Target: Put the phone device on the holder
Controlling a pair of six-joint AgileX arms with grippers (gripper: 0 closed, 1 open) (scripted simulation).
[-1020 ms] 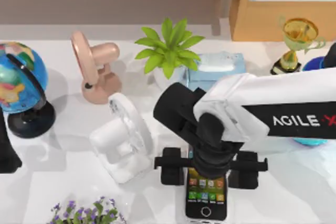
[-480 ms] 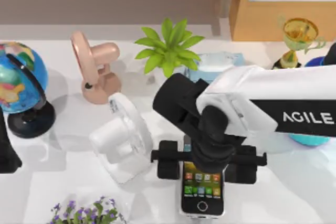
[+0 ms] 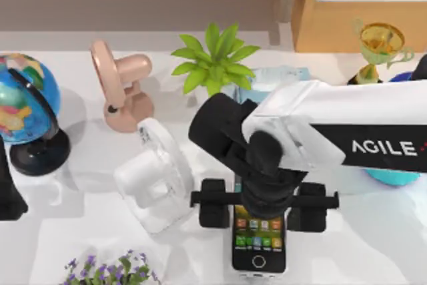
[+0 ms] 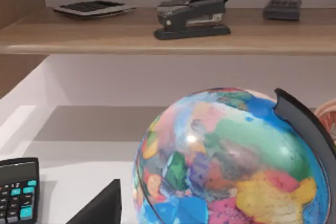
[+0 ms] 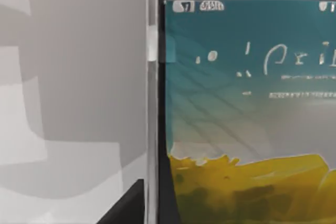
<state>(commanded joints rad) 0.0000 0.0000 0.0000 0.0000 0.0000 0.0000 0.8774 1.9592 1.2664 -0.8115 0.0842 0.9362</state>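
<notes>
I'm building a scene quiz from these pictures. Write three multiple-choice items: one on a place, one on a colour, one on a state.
1. Where does the phone device lie?
A. at the table's near edge, under the right arm
B. beside the globe
C. on the wooden shelf

2. What colour is the trophy cup at the table's far right?
A. yellow
B. purple
C. black

3. What state is the phone's screen in?
A. dark
B. lit, with rows of app icons
C. cracked

Key: 1 A, since the top view shows it low in the middle, beneath the right hand. 2 A, since its bowl is clear yellow. 3 B, since colourful icons show above the round home button.

The left arm sits parked at the table's left edge.
</notes>
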